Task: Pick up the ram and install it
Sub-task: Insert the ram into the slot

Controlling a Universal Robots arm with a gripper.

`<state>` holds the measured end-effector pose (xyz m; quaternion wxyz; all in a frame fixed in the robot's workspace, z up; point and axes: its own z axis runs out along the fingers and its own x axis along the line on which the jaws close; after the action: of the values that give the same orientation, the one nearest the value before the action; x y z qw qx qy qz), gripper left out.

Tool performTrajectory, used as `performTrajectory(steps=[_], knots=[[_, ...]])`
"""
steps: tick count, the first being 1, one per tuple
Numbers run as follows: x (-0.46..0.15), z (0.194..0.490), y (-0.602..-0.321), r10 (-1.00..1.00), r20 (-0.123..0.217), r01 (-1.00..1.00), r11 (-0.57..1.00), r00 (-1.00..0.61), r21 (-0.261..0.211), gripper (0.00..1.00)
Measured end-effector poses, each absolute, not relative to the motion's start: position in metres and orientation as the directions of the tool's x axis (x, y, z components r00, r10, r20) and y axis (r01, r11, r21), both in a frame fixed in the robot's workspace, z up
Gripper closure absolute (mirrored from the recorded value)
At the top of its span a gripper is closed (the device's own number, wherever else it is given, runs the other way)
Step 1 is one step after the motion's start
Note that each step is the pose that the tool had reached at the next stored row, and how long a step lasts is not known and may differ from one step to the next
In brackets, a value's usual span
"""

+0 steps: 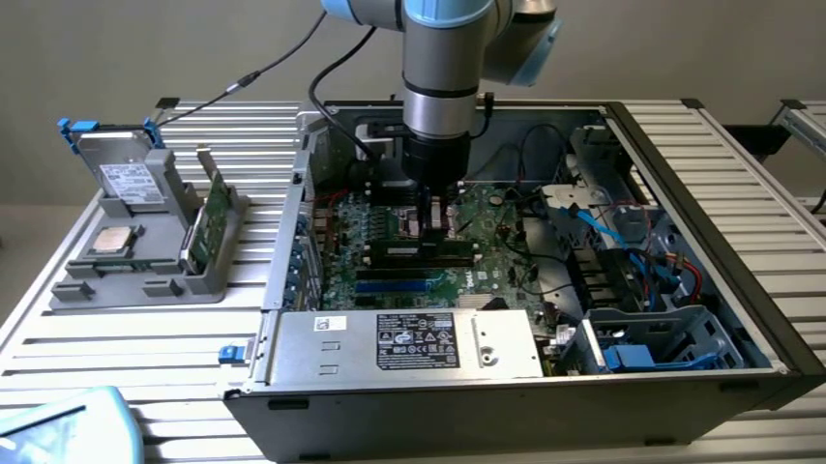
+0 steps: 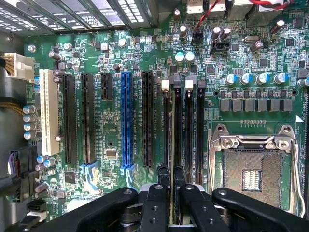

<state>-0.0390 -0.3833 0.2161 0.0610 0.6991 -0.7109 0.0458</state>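
We see the pincer [image 1: 436, 228] low inside the open computer case [image 1: 516, 411], its fingers [image 2: 162, 178] clamped on the top edge of the ram [image 1: 420, 254], which stands on edge directly beneath them along the memory slots [image 2: 200, 130] of the motherboard [image 2: 113, 63], the open processor socket [image 2: 251, 174] just beside and the parts holder [image 1: 142, 280] well apart.

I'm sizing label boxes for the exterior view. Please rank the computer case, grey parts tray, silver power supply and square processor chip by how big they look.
1. Computer case.
2 and 3. Grey parts tray and silver power supply: too alike to rank.
4. Processor chip.
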Motion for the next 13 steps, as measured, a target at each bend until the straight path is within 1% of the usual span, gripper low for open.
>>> performTrajectory(steps=[13], knots=[[-0.0378, 0.2162, -0.3833, -0.988, 0.157, -0.999, 0.017, -0.012, 0.031, 0.85]])
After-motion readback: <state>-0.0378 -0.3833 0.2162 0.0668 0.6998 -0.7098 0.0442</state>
